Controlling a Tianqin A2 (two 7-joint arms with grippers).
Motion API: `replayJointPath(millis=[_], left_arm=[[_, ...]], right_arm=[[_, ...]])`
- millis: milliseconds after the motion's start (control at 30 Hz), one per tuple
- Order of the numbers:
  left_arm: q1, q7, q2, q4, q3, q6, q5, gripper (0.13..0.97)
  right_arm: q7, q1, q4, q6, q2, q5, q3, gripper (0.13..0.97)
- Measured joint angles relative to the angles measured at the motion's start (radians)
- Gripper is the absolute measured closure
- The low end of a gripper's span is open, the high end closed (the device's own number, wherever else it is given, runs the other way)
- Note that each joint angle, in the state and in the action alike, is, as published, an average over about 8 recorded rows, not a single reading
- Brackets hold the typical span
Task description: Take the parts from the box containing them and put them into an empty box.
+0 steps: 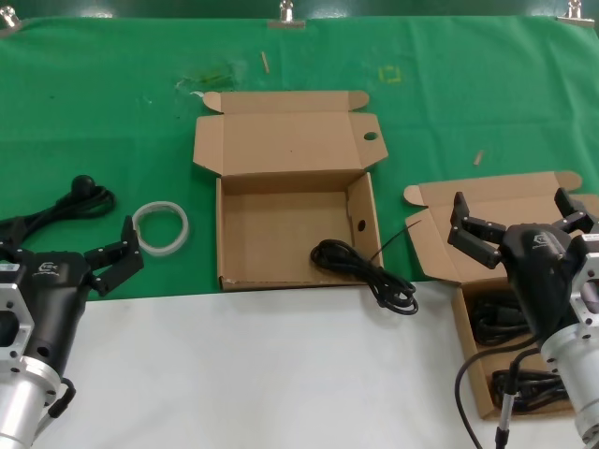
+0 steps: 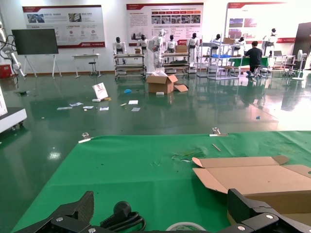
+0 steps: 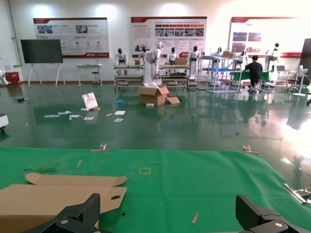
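Observation:
The empty box (image 1: 281,234) stands open at the centre, with an oval hole in its lid (image 1: 371,137) and a round hole in its right wall. One black cord (image 1: 363,271) lies across its front right corner, part inside, part out on the white table. The box containing the parts (image 1: 468,271) stands open at the right, with black cords (image 1: 501,323) inside. My right gripper (image 1: 519,220) is open and empty above that box. My left gripper (image 1: 61,248) is open and empty at the far left, near another black cord (image 1: 82,200) on the green mat.
A white roll of tape (image 1: 161,226) lies on the mat left of the centre box; it also shows in the left wrist view (image 2: 184,226) beside the loose cord's plug (image 2: 121,216). The holed lid (image 3: 63,196) shows in the right wrist view. Small scraps lie on the far mat.

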Motion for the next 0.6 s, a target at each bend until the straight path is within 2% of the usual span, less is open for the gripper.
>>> replayJointPath(millis=[600], left_arm=[[0.000, 0.000, 0.000, 0.000, 0.000, 0.000, 0.000, 0.132]], right_arm=[[0.000, 0.000, 0.000, 0.000, 0.000, 0.000, 0.000, 0.129]])
